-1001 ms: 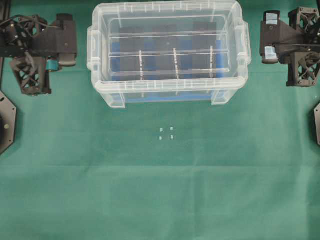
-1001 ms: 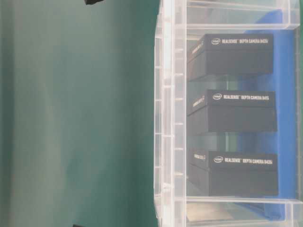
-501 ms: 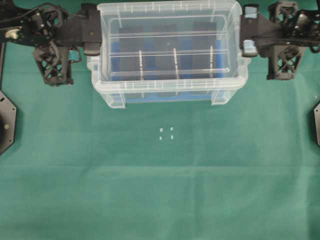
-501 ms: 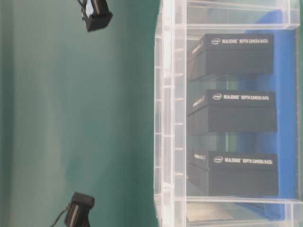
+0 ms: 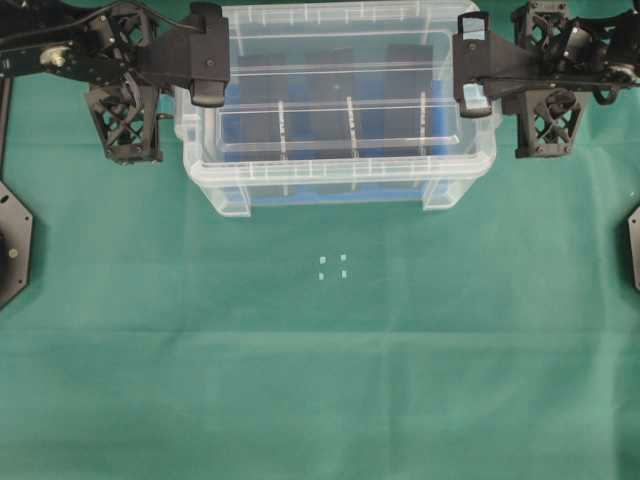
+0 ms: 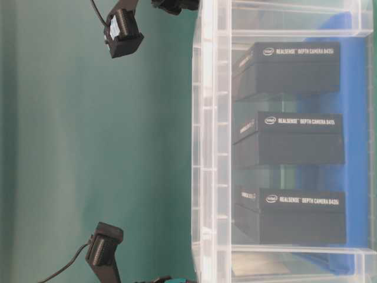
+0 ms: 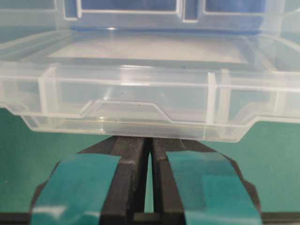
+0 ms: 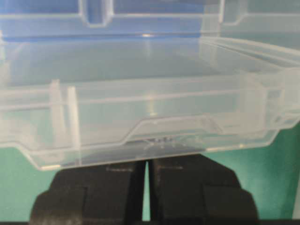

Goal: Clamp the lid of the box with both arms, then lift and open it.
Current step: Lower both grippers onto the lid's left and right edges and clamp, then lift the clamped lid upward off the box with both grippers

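The clear box (image 5: 335,185) stands at the back middle of the green cloth, with a blue liner and three black packs (image 6: 288,138) inside. The ribbed clear lid (image 5: 340,100) lies on top of it. My left gripper (image 5: 207,88) is at the lid's left end and my right gripper (image 5: 472,92) at its right end. In the left wrist view the teal-taped fingers (image 7: 150,140) stand almost together, tips under the lid's end tab (image 7: 140,89). In the right wrist view the black fingers (image 8: 147,161) stand likewise under the lid's edge (image 8: 150,98). The fingertips are partly hidden.
Small white markers (image 5: 332,267) lie on the cloth in front of the box. Black hexagonal bases sit at the left edge (image 5: 10,245) and right edge (image 5: 632,245). Arm parts show at the top (image 6: 121,29) and bottom (image 6: 105,250) of the table-level view.
Both arms have moved inward from beside the box to the two ends of the lid. The box and lid have not moved.
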Robot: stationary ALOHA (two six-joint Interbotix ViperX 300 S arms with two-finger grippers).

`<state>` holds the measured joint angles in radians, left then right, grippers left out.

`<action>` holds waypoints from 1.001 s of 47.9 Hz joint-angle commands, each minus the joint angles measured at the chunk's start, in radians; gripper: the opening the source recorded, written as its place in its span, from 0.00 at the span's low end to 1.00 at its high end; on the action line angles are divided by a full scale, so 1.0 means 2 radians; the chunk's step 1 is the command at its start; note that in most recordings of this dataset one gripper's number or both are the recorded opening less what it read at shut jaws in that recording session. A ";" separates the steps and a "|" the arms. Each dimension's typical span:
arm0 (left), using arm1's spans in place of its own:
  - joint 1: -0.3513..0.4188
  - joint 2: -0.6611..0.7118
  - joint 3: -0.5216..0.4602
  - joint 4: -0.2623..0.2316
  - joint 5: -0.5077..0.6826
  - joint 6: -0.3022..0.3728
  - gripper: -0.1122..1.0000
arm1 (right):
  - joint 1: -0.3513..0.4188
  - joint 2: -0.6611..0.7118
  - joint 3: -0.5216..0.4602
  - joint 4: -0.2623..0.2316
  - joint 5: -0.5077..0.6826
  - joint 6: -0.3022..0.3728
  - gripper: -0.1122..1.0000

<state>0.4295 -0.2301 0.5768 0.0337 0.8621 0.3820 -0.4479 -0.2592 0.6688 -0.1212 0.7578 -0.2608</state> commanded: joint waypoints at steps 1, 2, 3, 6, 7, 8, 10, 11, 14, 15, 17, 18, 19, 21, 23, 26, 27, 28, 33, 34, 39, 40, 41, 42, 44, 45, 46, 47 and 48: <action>-0.007 0.008 -0.020 -0.003 -0.012 -0.002 0.11 | 0.014 0.003 -0.023 0.002 -0.017 0.005 0.10; -0.008 0.008 -0.020 -0.004 -0.012 -0.002 0.11 | 0.014 0.003 -0.022 0.002 -0.017 0.004 0.10; -0.008 0.007 -0.020 -0.004 -0.013 -0.002 0.11 | 0.013 0.003 -0.022 0.002 -0.017 0.005 0.10; -0.008 0.008 -0.020 -0.004 -0.014 -0.002 0.11 | 0.014 0.003 -0.022 0.002 -0.017 0.004 0.10; -0.008 0.008 -0.020 -0.004 -0.014 -0.002 0.11 | 0.014 0.003 -0.023 0.002 -0.018 0.005 0.10; -0.008 0.008 -0.020 -0.004 -0.015 -0.002 0.11 | 0.014 0.003 -0.022 0.002 -0.018 0.005 0.10; -0.009 0.008 -0.020 -0.004 -0.015 -0.002 0.11 | 0.014 0.003 -0.023 0.002 -0.018 0.005 0.10; -0.009 0.008 -0.020 -0.004 -0.015 -0.003 0.11 | 0.014 0.003 -0.023 0.002 -0.018 0.005 0.10; -0.009 0.008 -0.020 -0.004 -0.015 -0.003 0.11 | 0.015 0.003 -0.023 0.002 -0.018 0.005 0.10; -0.009 0.008 -0.020 -0.004 -0.015 -0.003 0.11 | 0.015 0.003 -0.023 0.002 -0.018 0.005 0.10; -0.010 0.008 -0.020 -0.004 -0.015 -0.003 0.11 | 0.015 0.003 -0.023 0.002 -0.018 0.005 0.10; -0.009 0.008 -0.020 -0.004 -0.015 -0.003 0.11 | 0.016 0.003 -0.023 0.002 -0.018 0.005 0.10; -0.010 0.008 -0.020 -0.004 -0.015 -0.003 0.11 | 0.016 0.003 -0.023 0.002 -0.018 0.005 0.10; -0.009 0.008 -0.020 -0.004 -0.015 -0.003 0.11 | 0.017 0.003 -0.023 0.002 -0.018 0.005 0.10; -0.010 0.008 -0.020 -0.004 -0.015 -0.003 0.11 | 0.018 0.003 -0.024 0.002 -0.018 0.005 0.10; -0.010 0.008 -0.021 -0.004 -0.015 -0.003 0.11 | 0.021 0.003 -0.027 0.002 -0.018 0.005 0.10; -0.010 0.008 -0.022 -0.005 -0.015 -0.004 0.11 | 0.021 0.002 -0.028 0.002 -0.017 0.005 0.10; -0.012 0.010 -0.025 -0.004 -0.015 -0.004 0.11 | 0.022 0.003 -0.030 0.002 -0.018 0.005 0.10; -0.016 0.013 -0.032 -0.005 -0.014 -0.003 0.11 | 0.023 0.002 -0.041 0.002 -0.017 0.005 0.10; -0.018 0.015 -0.034 -0.005 -0.013 -0.003 0.11 | 0.023 0.003 -0.042 0.003 -0.017 0.005 0.10; -0.021 0.015 -0.039 -0.005 -0.012 -0.003 0.11 | 0.023 0.002 -0.050 0.002 -0.015 0.005 0.10; -0.022 0.015 -0.040 -0.004 -0.012 -0.003 0.11 | 0.023 0.002 -0.051 0.002 -0.015 0.005 0.10; -0.022 0.015 -0.041 -0.005 -0.012 -0.003 0.11 | 0.023 0.002 -0.051 0.002 -0.015 0.004 0.10; -0.022 0.015 -0.041 -0.004 -0.011 -0.003 0.11 | 0.023 0.002 -0.052 0.002 -0.014 0.005 0.10; -0.023 0.013 -0.041 -0.005 -0.008 -0.004 0.11 | 0.023 0.001 -0.052 0.002 -0.012 0.005 0.10; -0.023 0.012 -0.041 -0.005 -0.007 -0.004 0.11 | 0.023 0.000 -0.053 0.002 -0.012 0.005 0.10; -0.023 0.012 -0.042 -0.005 -0.005 -0.004 0.11 | 0.023 -0.002 -0.053 0.002 -0.010 0.005 0.10; -0.023 0.010 -0.043 -0.004 -0.004 -0.004 0.11 | 0.023 -0.003 -0.053 0.002 -0.009 0.005 0.10; -0.023 0.008 -0.044 -0.005 -0.002 -0.004 0.11 | 0.023 -0.005 -0.053 0.002 -0.008 0.005 0.10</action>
<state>0.4218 -0.2178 0.5584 0.0353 0.8774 0.3804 -0.4433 -0.2577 0.6504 -0.1227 0.7639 -0.2623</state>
